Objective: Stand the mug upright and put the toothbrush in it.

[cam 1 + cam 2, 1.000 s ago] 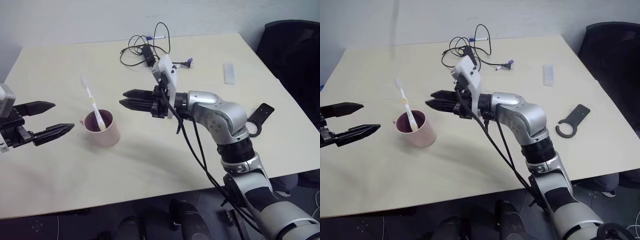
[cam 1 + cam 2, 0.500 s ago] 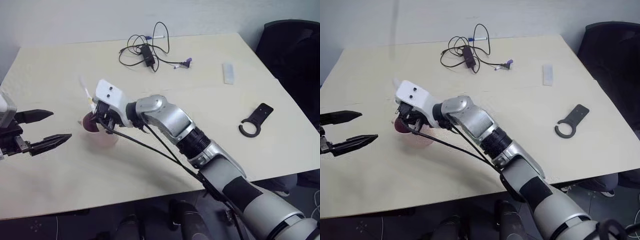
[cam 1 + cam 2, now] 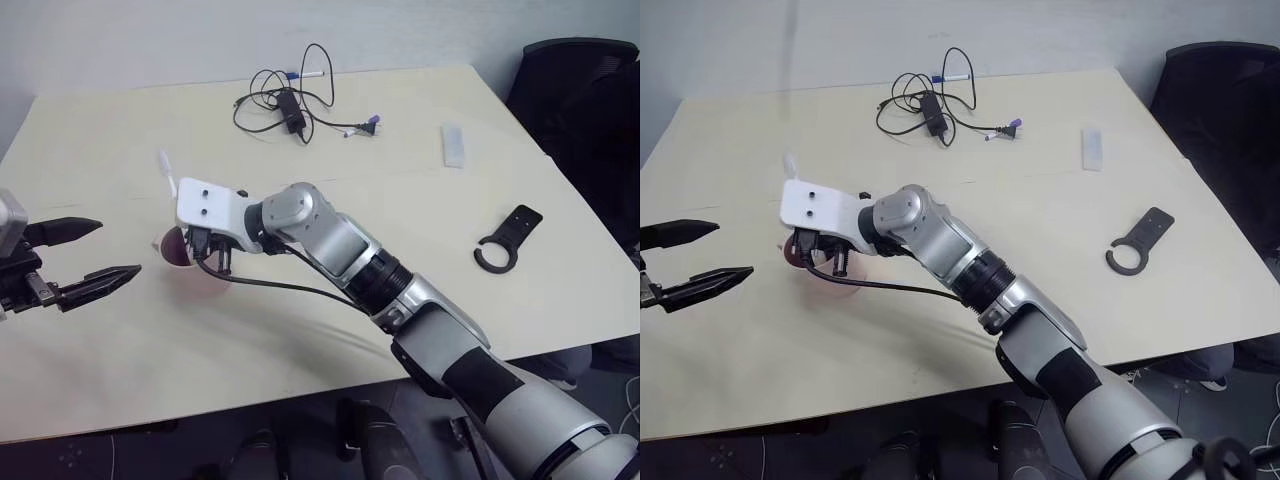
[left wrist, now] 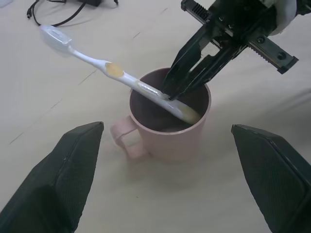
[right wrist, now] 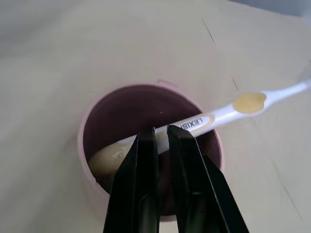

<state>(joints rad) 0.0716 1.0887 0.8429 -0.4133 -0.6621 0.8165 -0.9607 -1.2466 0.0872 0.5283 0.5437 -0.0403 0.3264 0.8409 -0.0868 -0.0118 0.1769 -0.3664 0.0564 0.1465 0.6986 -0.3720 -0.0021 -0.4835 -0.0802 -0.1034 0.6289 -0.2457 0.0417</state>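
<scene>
The mug (image 4: 167,131) is stood upright on a pale cream table (image 3: 420,240), towards the robot's left side, with the toothbrush (image 4: 116,73) leaned inside it, head end out over the rim. The table is backed by a plain light wall, and a dark chair (image 3: 585,100) is seen at the far right corner. Further back on the table a tangle of black cable (image 3: 290,100) is laid, with a blue-tipped pen (image 3: 305,74) beside it; a small white bar (image 3: 454,144) and a black ring-ended bracket (image 3: 505,240) are placed well apart on the right side.

In the head views the mug is mostly covered by the right wrist's white housing; just a slice of rim and dark inside is made out. The left arm is cut off at the frame edge.

The right gripper (image 5: 160,138) is reached across to the left and angled down into the mug mouth, its fingers closed on the toothbrush handle just inside the rim. The left gripper (image 3: 95,255) is held level beside the mug, apart from it, fingers spread wide and holding nothing.
</scene>
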